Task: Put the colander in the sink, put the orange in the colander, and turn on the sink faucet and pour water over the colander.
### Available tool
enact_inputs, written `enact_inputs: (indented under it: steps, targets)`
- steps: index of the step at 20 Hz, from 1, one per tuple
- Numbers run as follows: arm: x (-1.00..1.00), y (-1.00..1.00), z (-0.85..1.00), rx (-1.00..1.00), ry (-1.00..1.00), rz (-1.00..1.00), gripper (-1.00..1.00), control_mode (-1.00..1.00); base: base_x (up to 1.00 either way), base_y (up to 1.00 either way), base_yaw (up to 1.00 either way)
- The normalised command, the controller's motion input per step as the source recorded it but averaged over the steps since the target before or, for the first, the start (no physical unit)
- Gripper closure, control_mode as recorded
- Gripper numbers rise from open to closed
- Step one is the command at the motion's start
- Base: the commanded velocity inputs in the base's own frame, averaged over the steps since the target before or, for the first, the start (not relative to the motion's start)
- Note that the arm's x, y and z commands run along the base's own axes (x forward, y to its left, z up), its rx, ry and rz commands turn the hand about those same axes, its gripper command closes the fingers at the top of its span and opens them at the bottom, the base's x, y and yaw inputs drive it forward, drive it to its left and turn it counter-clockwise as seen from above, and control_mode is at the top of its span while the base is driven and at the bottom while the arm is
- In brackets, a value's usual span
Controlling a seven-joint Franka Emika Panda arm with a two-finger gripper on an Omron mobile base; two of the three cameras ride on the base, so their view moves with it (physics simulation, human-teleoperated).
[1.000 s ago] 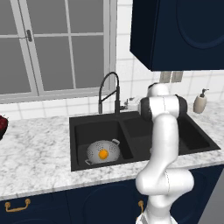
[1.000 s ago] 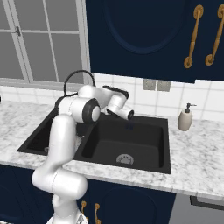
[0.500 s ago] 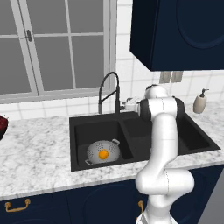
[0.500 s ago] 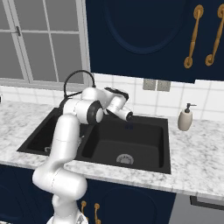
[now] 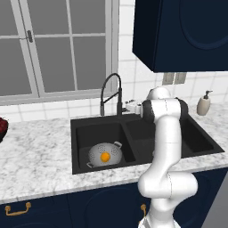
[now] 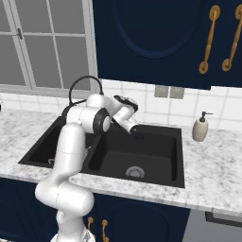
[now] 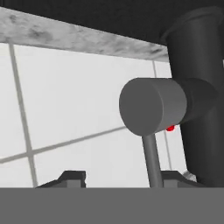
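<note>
At the centre of the frame lies the sink (image 6: 156, 156), black and double-basined, with a round silver drain (image 6: 135, 172) in its right basin. The white arm (image 6: 71, 151) rises from the lower left and bends rightward over the sink's back edge. Its claw (image 6: 137, 134) is hidden behind the arm, near the faucet; how its jaws stand cannot be made out. The sink faucet (image 6: 84, 82) arches behind the arm's elbow. A beige soap dispenser (image 6: 200, 127) stands on the marbled desk (image 6: 212, 170) at right.
</note>
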Motion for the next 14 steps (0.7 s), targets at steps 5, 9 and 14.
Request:
enact_inputs:
  steps: [5, 9, 14]
  targets:
    - [0.0, -1.0, 0.0, 0.23, -0.07, -0.11, 1.0, -1.0, 0.0, 0.0, 0.0]
    - [0.0, -1.0, -0.13, 0.12, -0.02, -0.15, 1.0, -1.0, 0.0, 0.0, 0.0]
    - [0.0, -1.0, -0.18, 0.0, 0.0, -0.2, 1.0, -1.0, 0.0, 0.0, 0.0]
